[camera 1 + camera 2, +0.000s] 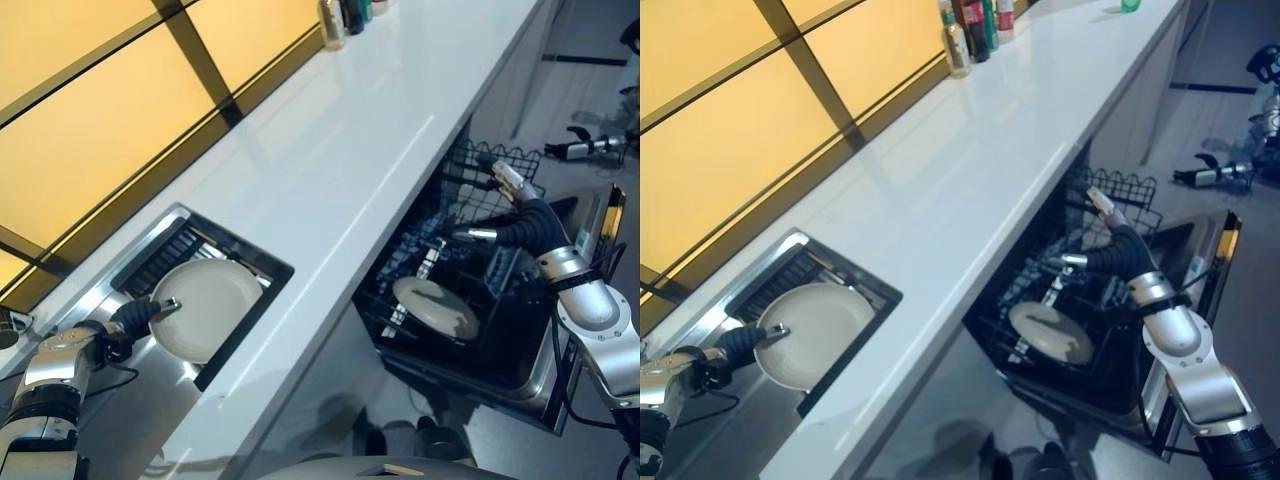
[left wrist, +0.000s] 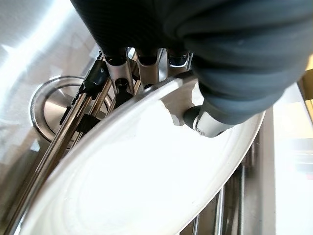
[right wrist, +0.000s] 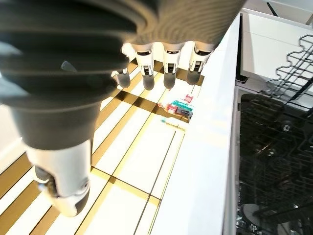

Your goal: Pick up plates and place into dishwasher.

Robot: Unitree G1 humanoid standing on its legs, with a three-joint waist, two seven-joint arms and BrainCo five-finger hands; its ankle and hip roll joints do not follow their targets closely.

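A white plate lies tilted in the steel sink at lower left. My left hand grips its near rim. The wrist view shows the thumb on top of the plate and the fingers curled underneath. A second white plate lies in the black wire rack of the pulled-out dishwasher at right. My right hand hovers above that rack. Its fingers are straight and hold nothing.
The long white counter runs between the sink and the dishwasher. Several bottles stand at its far end by the yellow window wall. The dishwasher door hangs open to the right of the rack.
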